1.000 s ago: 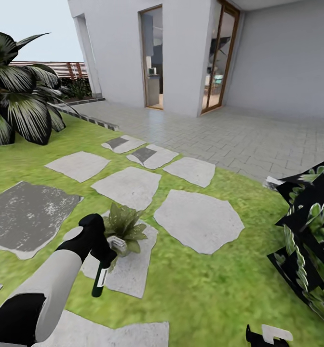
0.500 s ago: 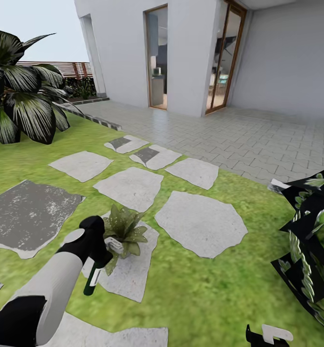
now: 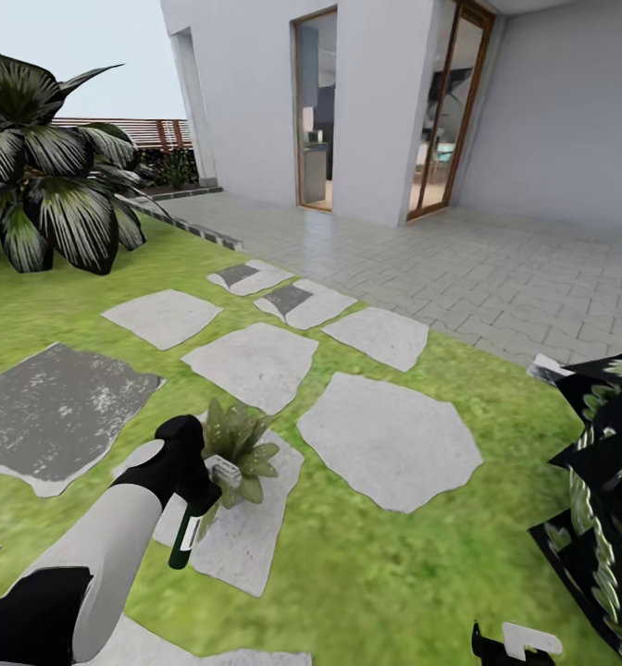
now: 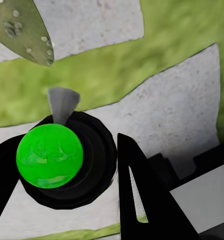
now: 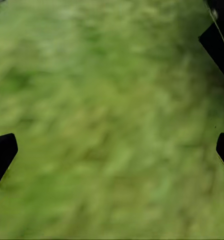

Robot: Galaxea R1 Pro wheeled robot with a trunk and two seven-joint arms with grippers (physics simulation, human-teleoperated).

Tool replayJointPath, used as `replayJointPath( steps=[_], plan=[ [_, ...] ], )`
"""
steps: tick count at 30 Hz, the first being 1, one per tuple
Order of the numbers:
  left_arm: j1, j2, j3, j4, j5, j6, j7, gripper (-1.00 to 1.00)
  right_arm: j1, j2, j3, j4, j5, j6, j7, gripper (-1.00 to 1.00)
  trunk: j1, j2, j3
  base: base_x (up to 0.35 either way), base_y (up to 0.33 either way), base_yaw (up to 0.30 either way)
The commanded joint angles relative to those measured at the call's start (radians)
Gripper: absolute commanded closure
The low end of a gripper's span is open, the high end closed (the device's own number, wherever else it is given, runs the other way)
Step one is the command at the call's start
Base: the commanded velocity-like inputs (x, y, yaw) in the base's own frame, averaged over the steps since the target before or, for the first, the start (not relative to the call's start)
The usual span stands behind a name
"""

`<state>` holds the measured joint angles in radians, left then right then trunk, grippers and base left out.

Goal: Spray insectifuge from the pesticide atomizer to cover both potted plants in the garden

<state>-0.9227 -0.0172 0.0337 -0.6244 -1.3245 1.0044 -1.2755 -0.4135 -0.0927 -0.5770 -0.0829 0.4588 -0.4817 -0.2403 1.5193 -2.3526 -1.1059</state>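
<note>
Pick-up step: judged as done. The slim dark green pesticide atomizer with a white label (image 3: 187, 538) is carried by the black left gripper (image 3: 200, 488), hanging from it over the pale grey stone slab (image 3: 246, 541).

Left claw: closed around the top of the bottle. In the left wrist view a round black part with a bright green centre (image 4: 50, 155) is seen between the black fingers (image 4: 142, 200); it is taken to be the atomizer from its end.

Right claw: the right gripper (image 3: 515, 644) is seen at the lower edge of the head view, well apart from the slab. In the right wrist view the dark fingertips (image 5: 2, 152) stand wide apart with only the green lawn (image 5: 112, 120) between them, so it is open and nothing is held.

First plant: the small potted plant with pointed light-green leaves (image 3: 237, 444) stands on the same slab, just beside the left gripper. Small drops are seen on a leaf (image 4: 23, 25) in the left wrist view, so spraying seems to be under way; whether the cover is full cannot be told.

Second plant: no second small rosette is recognised. The big dark striped-leaf bush (image 3: 43, 194) far beyond the slab is not a target.

Left to do: the first plant is to be finished if needed, then the second one is to be found and sprayed.
</note>
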Motion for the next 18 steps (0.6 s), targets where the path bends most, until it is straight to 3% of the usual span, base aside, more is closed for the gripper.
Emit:
replayJointPath(
  steps=[1, 7, 12, 18],
  plan=[
    [-0.001, -0.001, 0.004, -0.001, -0.010, 0.008, -0.010, 1.00, -0.001, 0.000, -0.006, 0.002, 0.011, -0.003, -0.005, -1.00, 0.000, 0.000, -0.001, 0.232, -0.199, 0.276],
    [-0.001, -0.001, 0.005, 0.002, -0.002, 0.008, -0.012, 1.00, -0.001, 0.000, -0.006, 0.002, 0.011, -0.003, -0.004, -1.00, 0.000, 0.000, -0.001, 0.074, -0.052, 0.277],
    [-0.001, -0.001, 0.081, 0.004, 0.050, 0.008, -0.012, 1.00, -0.001, 0.000, -0.006, 0.002, 0.011, -0.002, -0.004, -1.00, 0.000, 0.000, -0.001, 0.001, -0.001, 0.267],
    [0.017, -0.002, 0.103, 0.004, 0.054, 0.008, -0.005, 1.00, -0.001, 0.000, -0.006, 0.002, 0.011, -0.003, -0.004, -1.00, 0.000, 0.000, -0.001, 0.000, 0.000, 0.064]
  ],
)
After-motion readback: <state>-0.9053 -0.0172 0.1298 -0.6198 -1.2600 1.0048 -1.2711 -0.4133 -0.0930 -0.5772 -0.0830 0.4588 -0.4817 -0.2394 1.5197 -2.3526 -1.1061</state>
